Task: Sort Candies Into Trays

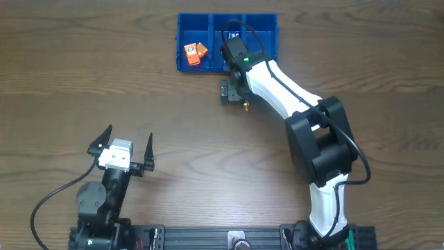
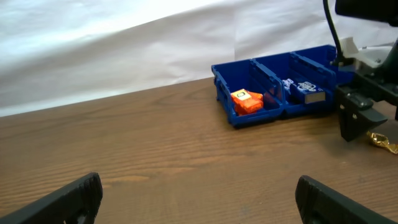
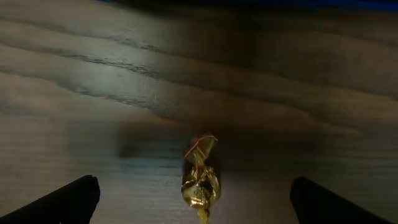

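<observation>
Candy in gold foil [image 3: 200, 177] lies on the wooden desk [image 1: 69, 90] between the released fingers of the right gripper [image 1: 234, 96] — left gripper [image 1: 129, 133] likewise released.

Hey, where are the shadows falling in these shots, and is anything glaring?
Right wrist view: a dark shadow lies over the table around the candy, whose gold wrapper glints. Top view: even light, no glare on the table. Left wrist view: the white backdrop is the brightest area, and the tray throws little shadow.
</observation>
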### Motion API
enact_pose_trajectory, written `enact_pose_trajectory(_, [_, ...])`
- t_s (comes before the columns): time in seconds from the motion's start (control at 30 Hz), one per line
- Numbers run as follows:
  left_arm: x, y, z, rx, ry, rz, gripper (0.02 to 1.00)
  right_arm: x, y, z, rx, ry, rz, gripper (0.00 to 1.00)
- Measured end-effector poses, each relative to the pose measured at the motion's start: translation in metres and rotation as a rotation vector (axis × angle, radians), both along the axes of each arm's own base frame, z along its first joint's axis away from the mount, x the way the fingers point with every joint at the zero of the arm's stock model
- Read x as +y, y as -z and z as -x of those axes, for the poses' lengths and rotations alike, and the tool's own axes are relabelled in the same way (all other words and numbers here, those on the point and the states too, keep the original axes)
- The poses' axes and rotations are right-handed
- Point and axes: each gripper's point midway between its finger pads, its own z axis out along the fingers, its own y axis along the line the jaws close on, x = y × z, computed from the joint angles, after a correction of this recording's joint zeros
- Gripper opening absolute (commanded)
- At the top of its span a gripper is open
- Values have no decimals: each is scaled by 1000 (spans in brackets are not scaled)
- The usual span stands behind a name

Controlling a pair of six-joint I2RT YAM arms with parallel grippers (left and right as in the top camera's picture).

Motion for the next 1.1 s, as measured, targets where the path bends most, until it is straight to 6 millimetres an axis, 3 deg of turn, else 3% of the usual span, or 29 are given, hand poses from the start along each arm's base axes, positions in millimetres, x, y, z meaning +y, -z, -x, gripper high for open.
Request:
enact_pose_trajectory(0.17, [0, 0, 0, 0, 0, 0, 996, 0, 15, 3, 31, 20, 3, 836])
enact_pose_trajectory(0.7, [0, 0, 0, 0, 0, 0, 996, 4, 17, 4, 42, 45, -22, 141])
enact_pose_trajectory(1.1, [0, 0, 0, 0, 0, 0, 996, 2, 11, 3, 36, 46, -25, 38])
